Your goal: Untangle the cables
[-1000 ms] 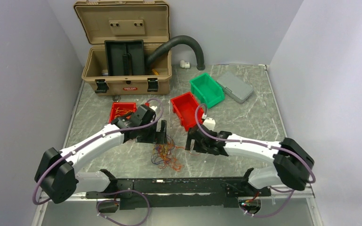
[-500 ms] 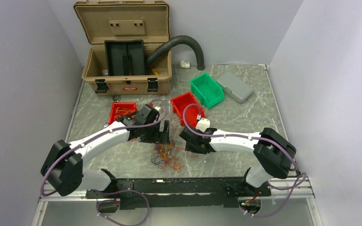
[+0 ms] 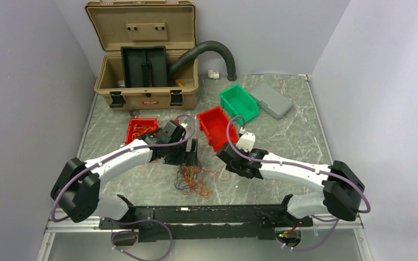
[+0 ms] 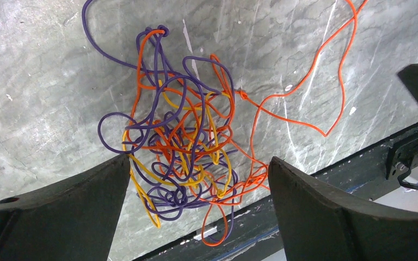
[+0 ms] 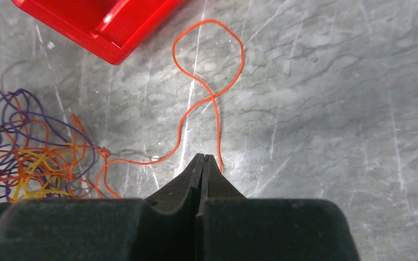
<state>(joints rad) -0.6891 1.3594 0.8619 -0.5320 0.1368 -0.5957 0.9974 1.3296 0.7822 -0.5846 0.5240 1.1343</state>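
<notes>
**Marbled table, one orange strand to draw out**

Grey marbled tabletop [image 3: 305, 136] carries the cables [image 4: 185, 152] as a small heap of purple, orange and yellow wire near the front rail, between the two arms. The left gripper [image 4: 198, 163] hovers over the heap with its jaws spread fully and holds nothing. The right gripper [image 5: 202, 159], just to the heap's right, is closed tight at the end of a loose orange strand [image 5: 216, 130] that loops toward the red bin [image 5: 103, 27].

The step in hand looks like drawing that strand clear. It would go best pulled slowly to the right, away from the heap. The open left jaws could come down to pin the rest, since the strand seems kinked where it joins the tangle.

The strand vanishes at the edge of the shut fingertips, so whether it is really pinched cannot be told. The heap's near edge is in plain view between the left fingers. Farther back, the wires in the red tray [image 3: 140, 129] are too small to sort out.
</notes>
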